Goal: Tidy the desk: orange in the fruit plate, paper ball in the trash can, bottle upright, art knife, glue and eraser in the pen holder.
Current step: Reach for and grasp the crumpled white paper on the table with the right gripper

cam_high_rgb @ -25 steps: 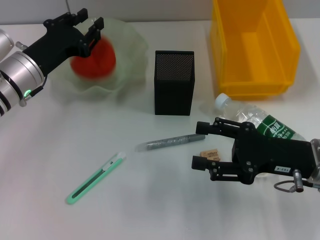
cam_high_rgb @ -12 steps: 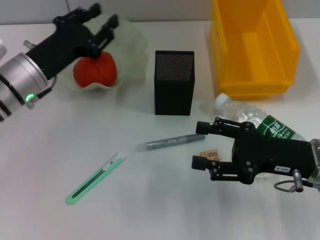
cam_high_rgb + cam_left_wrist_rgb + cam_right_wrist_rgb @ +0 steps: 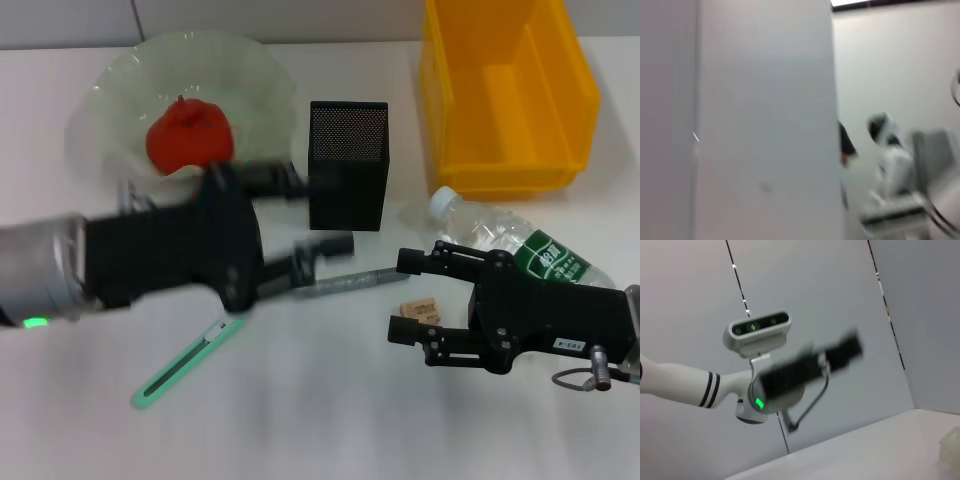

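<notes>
There is one orange (image 3: 189, 135), sitting in the one pale green fruit plate (image 3: 110, 90). One black mesh pen holder (image 3: 347, 165) stands on the white desk (image 3: 320, 410), and there is one yellow bin (image 3: 508, 90) behind it. One clear plastic bottle (image 3: 505, 245) with a white cap lies on its side. I count one green art knife (image 3: 188, 360), one grey glue stick (image 3: 352, 281) and one small tan eraser (image 3: 418, 310). Two black grippers are over the desk: the left gripper (image 3: 312, 215) and the right gripper (image 3: 403, 295), one per arm.
</notes>
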